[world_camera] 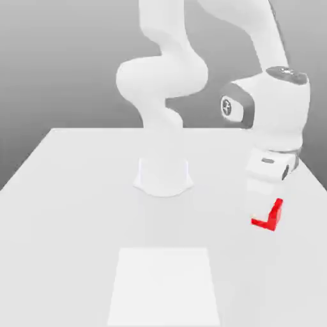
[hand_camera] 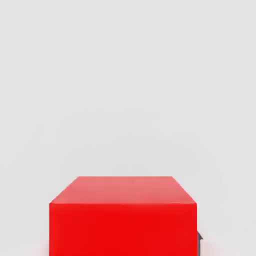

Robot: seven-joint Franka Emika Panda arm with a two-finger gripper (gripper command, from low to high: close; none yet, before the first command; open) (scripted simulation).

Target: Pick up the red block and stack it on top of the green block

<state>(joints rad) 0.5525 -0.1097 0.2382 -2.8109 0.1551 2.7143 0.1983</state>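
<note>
Tool [world_camera: 263, 207] pinched on the red block [world_camera: 271, 217], at the white table's [world_camera: 76, 191] right side in the exterior view

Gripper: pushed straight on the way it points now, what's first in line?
Gripper points down, shut on the red block, so the block comes first, then probably the white table just beneath; the gap is unclear.

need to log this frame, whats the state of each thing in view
red block: at the gripper's tip on the exterior view's right, partly hidden by the hand, looks held
gripper: shut on the red block, pointing down
robot arm: bent over toward the exterior view's right
table: white, with a lighter square patch near its front edge
</note>
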